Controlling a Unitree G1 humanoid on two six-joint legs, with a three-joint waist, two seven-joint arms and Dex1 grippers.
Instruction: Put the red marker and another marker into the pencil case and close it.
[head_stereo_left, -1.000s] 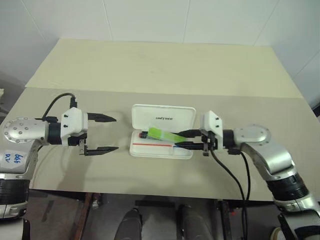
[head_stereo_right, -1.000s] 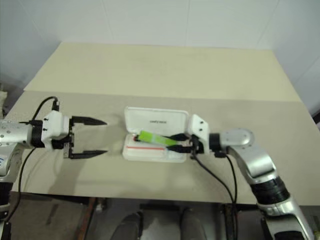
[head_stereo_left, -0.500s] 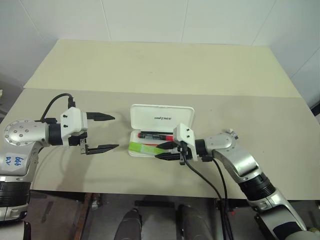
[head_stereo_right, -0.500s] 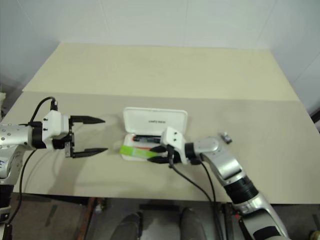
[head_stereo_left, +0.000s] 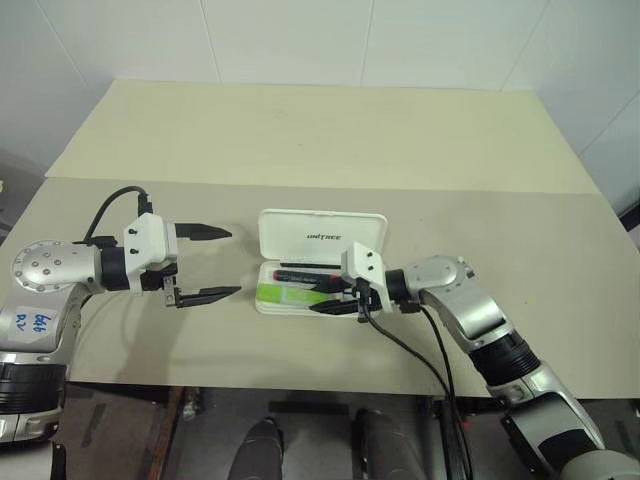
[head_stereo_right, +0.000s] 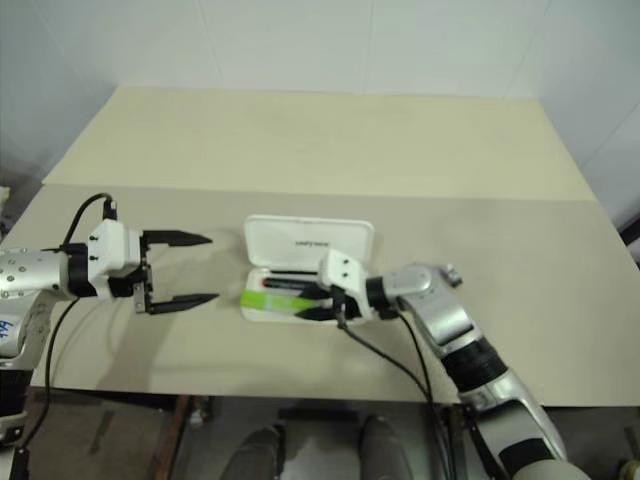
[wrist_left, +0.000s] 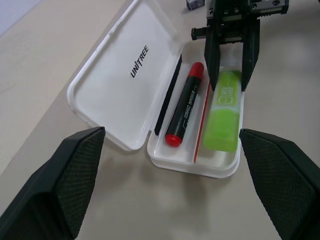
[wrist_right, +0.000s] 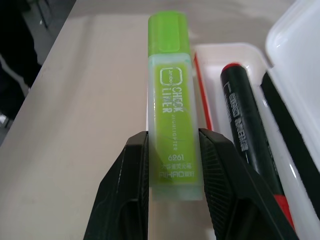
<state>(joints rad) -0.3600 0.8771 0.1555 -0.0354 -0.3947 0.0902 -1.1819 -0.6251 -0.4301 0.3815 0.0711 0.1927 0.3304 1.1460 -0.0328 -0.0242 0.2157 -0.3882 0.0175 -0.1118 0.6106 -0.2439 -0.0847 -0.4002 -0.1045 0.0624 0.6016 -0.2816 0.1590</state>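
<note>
Your red marker (wrist_left: 184, 111) already lies inside the open pencil case (wrist_left: 127, 75), in the tray's slot next to the hinge, its black barrel running along the case's length. The green marker (wrist_right: 172, 105) is over the front slot of the tray, at 6 o'clock of the red one in the head view, and your right gripper (head_stereo_left: 327, 297) is pinching it by its paler end, one finger on each flat side. From the left wrist view it looks to sit low in the tray, but whether it rests on the bottom you cannot tell.

So by the look of it one marker is in and the second is nearly placed. What you have left is to let go of the green marker, draw the right gripper out of the tray, and swing the lid, which lies flat open at 12 o'clock of the tray, down until it shuts.

Your left gripper (head_stereo_left: 207, 263) hangs with its fingers spread wide and nothing between them, at 9 o'clock of the case and apart from it.

The case sits on a pale beige table (head_stereo_left: 300, 130), with a seam across it at 12 o'clock of the lid. White wall panels (head_stereo_left: 300, 40) stand behind the table.
</note>
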